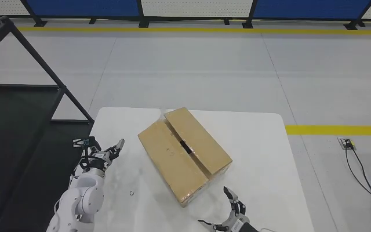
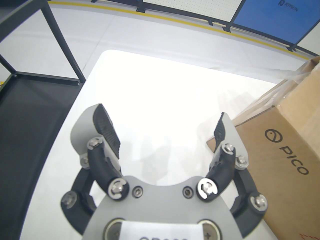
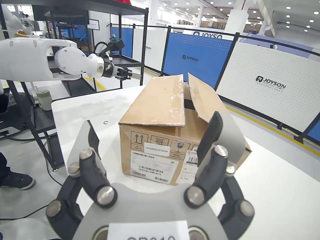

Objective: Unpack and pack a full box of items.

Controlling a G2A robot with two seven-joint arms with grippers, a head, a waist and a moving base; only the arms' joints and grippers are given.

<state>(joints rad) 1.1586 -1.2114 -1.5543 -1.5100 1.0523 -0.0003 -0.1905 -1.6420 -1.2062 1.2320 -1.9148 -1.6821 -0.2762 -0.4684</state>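
Observation:
A brown cardboard box [image 1: 184, 153] lies at an angle in the middle of the white table [image 1: 255, 133]. Its two top flaps are nearly closed, with a dark slit between them. From the right wrist view the box [image 3: 160, 116] shows a labelled end face and slightly raised flaps. My left gripper [image 1: 107, 152] hovers open over the table's left part, beside the box [image 2: 282, 146], holding nothing. My right gripper [image 1: 223, 211] is open near the table's front edge, just in front of the box's labelled end. In the left wrist view the left gripper [image 2: 162, 126] is empty.
A small dark ring-shaped bit [image 1: 133, 193] lies on the table left of the box. A black metal rack [image 1: 35, 93] stands off the table's left side. Blue and white partition panels [image 1: 197, 8] line the far floor.

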